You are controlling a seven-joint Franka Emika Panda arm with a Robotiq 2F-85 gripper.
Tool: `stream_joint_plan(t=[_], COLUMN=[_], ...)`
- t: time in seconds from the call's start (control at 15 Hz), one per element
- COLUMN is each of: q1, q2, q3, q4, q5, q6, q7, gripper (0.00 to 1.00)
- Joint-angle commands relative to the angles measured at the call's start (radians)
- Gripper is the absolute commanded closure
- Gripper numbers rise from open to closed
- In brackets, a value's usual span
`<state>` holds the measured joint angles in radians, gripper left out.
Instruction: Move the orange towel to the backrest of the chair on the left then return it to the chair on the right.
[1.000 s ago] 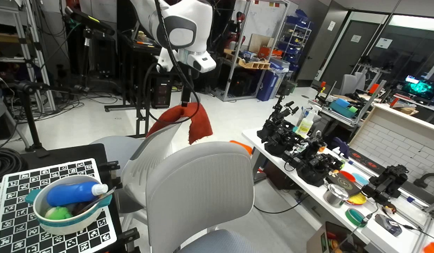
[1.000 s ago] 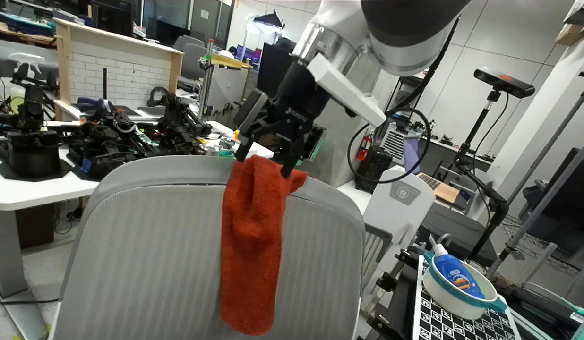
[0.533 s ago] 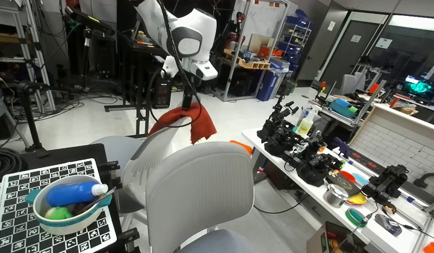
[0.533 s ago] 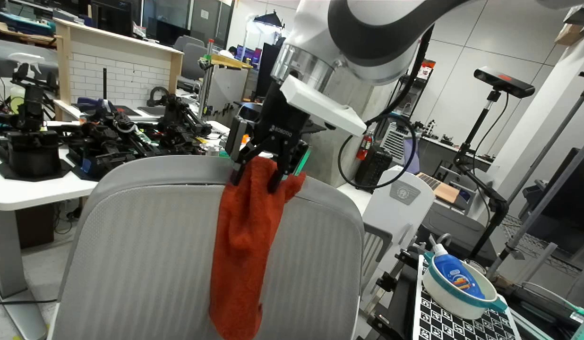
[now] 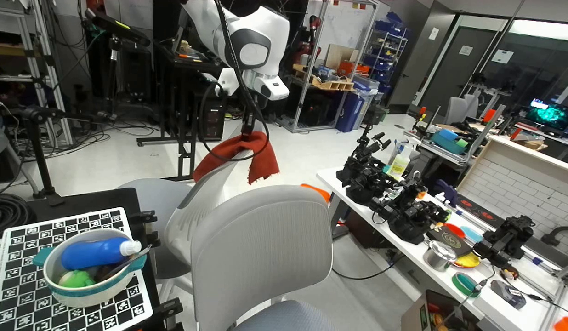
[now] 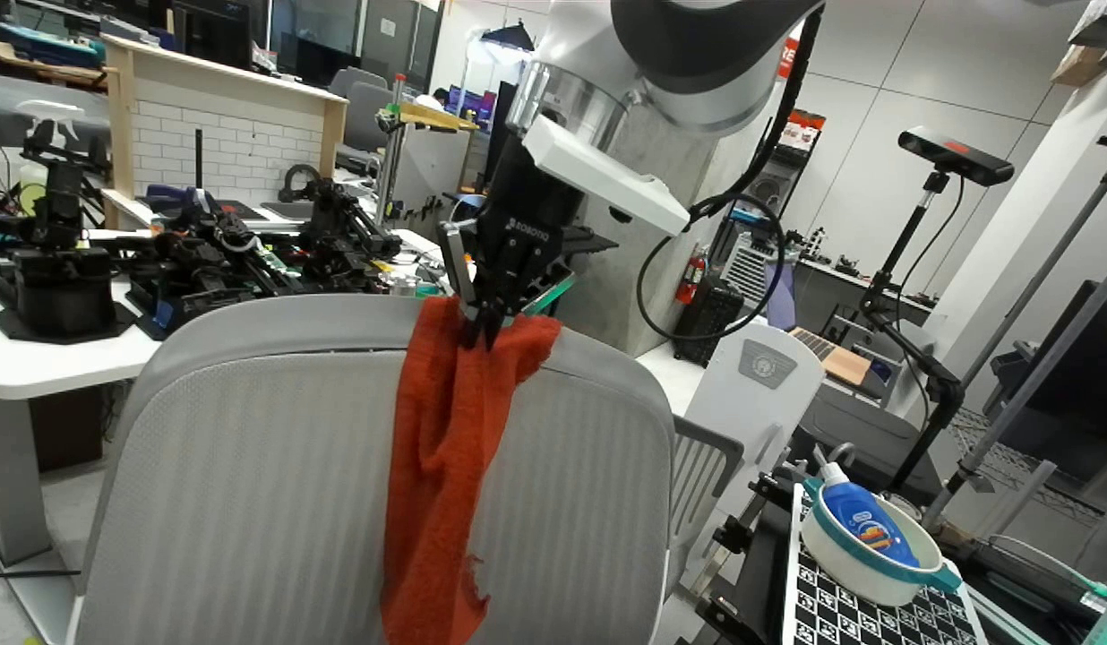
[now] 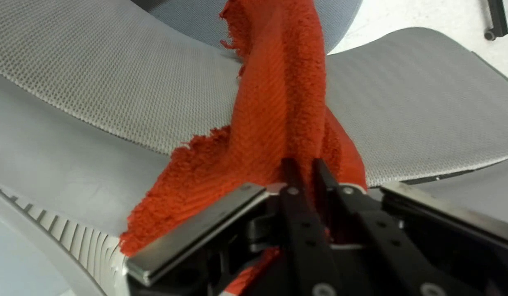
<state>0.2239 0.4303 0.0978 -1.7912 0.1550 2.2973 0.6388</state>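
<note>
The orange towel (image 6: 437, 493) drapes over the top of a grey chair backrest (image 6: 276, 448), with a long end hanging down one face. In an exterior view this is the farther, left-hand backrest (image 5: 206, 202), and the towel (image 5: 265, 165) also hangs over its far side. A nearer grey chair (image 5: 261, 248) stands to its right there, with no towel on it. My gripper (image 6: 480, 339) points down at the top of the backrest, its fingers drawn together. From the wrist, a fold of the towel (image 7: 266, 123) is pinched between the narrow-set fingers of the gripper (image 7: 302, 164).
A loop of black cable (image 6: 643, 287) hangs from the arm beside the gripper. A white pot (image 5: 86, 294) with a blue bottle sits on a patterned board near the chairs. Black robot arms (image 5: 371, 179) crowd a white table (image 5: 403, 257). A tripod camera (image 6: 956, 157) stands nearby.
My gripper has come down onto the towel and its fingers have closed around a fold. The towel's hanging end has swung, and the chair back has shifted slightly.
</note>
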Motion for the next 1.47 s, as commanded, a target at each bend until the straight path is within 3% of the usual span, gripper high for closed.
stream_joint_plan(t=[0.0, 0.47, 0.87, 1.4], q1=[0.006, -0.041, -0.143, -0.284], q2=[0.003, -0.208, -0.426, -0.439], q3=[-0.015, -0.01, -0.049, -0.163], q4=[0.031, -0.084, -0.153, -0.055], q5=[-0.003, 0.032, 0.074, 0.157], q6=[-0.039, -0.033, -0.043, -0.075], q7=[0.01, -0.04, -0.103, -0.207], gripper=[1.0, 0.99, 0.99, 0.99])
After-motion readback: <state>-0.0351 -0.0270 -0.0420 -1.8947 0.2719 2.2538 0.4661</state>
